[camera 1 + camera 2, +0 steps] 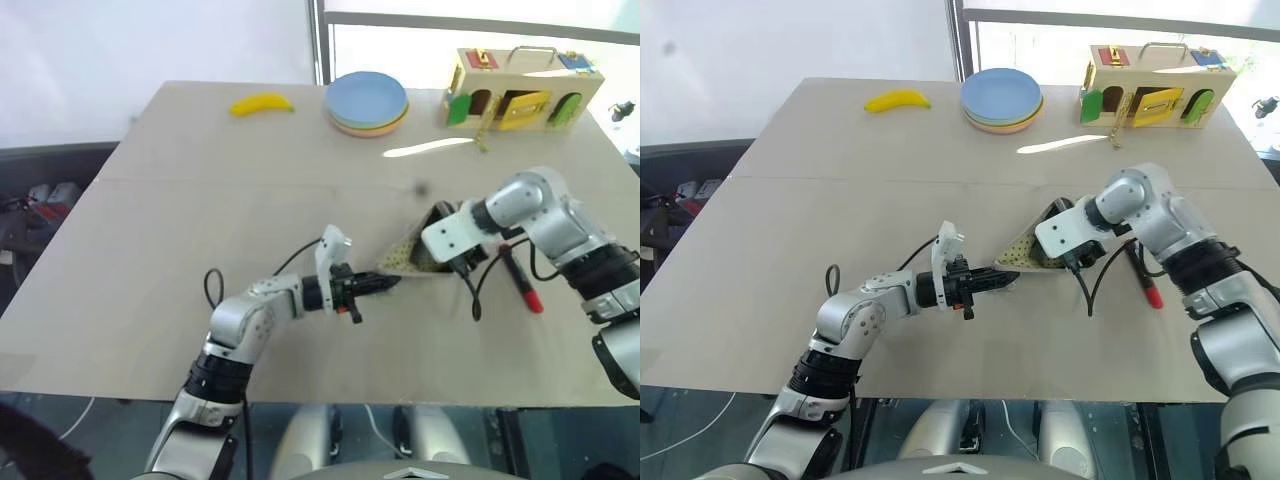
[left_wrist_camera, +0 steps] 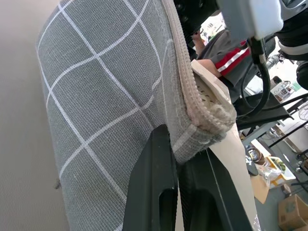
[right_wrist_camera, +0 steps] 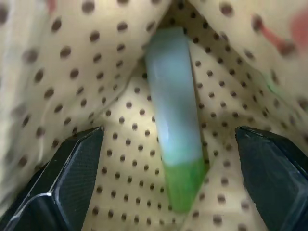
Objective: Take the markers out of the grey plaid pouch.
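Note:
The grey plaid pouch (image 2: 106, 96) lies at mid-table, its mouth pulled wide so the yellowish dotted lining (image 1: 408, 256) shows. My left gripper (image 2: 175, 139) is shut on the pouch's zipper edge and points level toward the right. My right gripper (image 3: 168, 130) points down into the mouth, open, with a finger (image 3: 72, 178) on each side of the pale-green highlighter (image 3: 175, 125), which lies on the lining untouched. The slim black marker with a red end (image 1: 520, 280) rests on the table just right of the pouch, beside my right forearm.
At the far side of the table (image 1: 200, 200) sit a yellow banana (image 1: 262, 103), a stack of coloured plates (image 1: 367, 102) and a wooden latch box (image 1: 520, 92). Black cables loop off both wrists close to the pouch.

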Controlling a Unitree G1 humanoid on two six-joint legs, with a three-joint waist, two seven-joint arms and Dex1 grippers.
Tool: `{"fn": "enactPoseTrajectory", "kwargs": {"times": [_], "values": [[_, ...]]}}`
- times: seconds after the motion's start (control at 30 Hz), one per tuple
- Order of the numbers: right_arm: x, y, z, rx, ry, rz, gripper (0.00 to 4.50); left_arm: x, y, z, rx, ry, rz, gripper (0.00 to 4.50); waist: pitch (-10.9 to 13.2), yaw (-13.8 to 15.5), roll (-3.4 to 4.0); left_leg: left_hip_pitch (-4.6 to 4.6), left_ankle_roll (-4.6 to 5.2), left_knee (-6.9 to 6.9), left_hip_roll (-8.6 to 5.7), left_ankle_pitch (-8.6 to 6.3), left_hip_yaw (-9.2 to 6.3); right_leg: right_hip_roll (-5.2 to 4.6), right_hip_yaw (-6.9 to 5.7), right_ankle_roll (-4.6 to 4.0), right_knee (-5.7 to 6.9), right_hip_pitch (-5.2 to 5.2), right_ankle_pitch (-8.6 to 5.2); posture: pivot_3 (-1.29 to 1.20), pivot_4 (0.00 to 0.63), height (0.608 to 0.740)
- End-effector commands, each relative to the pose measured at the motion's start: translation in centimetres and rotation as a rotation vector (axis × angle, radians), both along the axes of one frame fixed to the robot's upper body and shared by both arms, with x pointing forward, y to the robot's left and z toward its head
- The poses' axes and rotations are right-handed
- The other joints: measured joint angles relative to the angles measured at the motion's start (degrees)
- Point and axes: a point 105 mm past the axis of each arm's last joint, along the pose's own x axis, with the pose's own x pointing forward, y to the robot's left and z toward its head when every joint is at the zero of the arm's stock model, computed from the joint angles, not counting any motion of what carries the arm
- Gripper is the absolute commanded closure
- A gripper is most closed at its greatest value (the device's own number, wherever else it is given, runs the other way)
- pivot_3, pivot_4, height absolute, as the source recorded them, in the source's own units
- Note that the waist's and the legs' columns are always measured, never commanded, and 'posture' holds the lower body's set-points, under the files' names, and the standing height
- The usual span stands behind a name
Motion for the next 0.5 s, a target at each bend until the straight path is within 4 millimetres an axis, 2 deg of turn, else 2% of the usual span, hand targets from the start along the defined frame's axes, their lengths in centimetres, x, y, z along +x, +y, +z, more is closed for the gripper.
{"fn": "enactPoseTrajectory", "kwargs": {"times": [0.03, 0.2, 0.33, 0.37, 0.43, 0.5], "values": [[0.3, 0.9, -0.6, -0.031, 0.012, 0.038, 0.03, 0.0, -0.2, 0.6, -0.010, -0.021, -0.022, 4.50, 0.0, -0.1, 0.00, 0.00, 0.00, 0.00, -0.01, 0.00, 0.00, 0.00, 0.00, 0.00, 0.00, 0.00, 0.00, 0.00, 0.150, 0.740], [1.7, 1.4, -1.1, -0.057, 0.009, 0.033, 0.03, -0.1, -0.2, 0.6, -0.009, -0.023, -0.023, 4.50, 0.0, -0.3, 0.00, 0.08, -0.03, -0.01, 0.01, 0.02, 0.03, 0.09, 0.00, -0.01, 0.05, 0.01, 0.00, 0.00, 0.150, 0.740], [1.8, 1.0, -2.1, -0.112, 0.052, 0.045, 0.03, -0.1, -0.2, 0.7, -0.010, -0.024, -0.021, 4.50, 0.0, -0.3, -0.01, 0.26, -0.05, -0.01, 0.03, 0.03, 0.04, 0.09, 0.06, -0.02, 0.06, 0.15, 0.01, 0.00, 0.150, 0.740], [1.7, 1.0, -2.3, -0.115, 0.059, 0.049, 0.43, -0.1, -0.2, 0.7, -0.010, -0.024, -0.019, 4.50, 0.0, -0.3, -0.01, 0.34, -0.05, -0.03, 0.03, 0.03, 0.04, 0.09, 0.08, -0.02, 0.06, 0.23, 0.01, 0.00, 0.150, 0.740], [1.7, 1.0, -2.7, -0.121, 0.070, 0.055, 0.89, 0.0, -0.2, 0.7, -0.010, -0.023, -0.017, 4.50, 0.0, -0.3, -0.01, 0.78, -0.06, -0.16, 0.03, 0.02, 0.05, -0.09, 0.13, -0.03, -0.03, 0.66, 0.00, 0.00, 0.150, 0.740], [1.5, 0.7, -3.0, -0.133, 0.083, 0.060, 1.82, 0.0, -0.2, 0.7, -0.011, -0.024, -0.011, 4.50, 0.0, -0.4, -0.01, 1.01, -0.07, -0.20, 0.03, 0.01, 0.03, -0.14, 0.15, -0.04, -0.05, 0.86, -0.01, 0.00, 0.150, 0.740]]}}
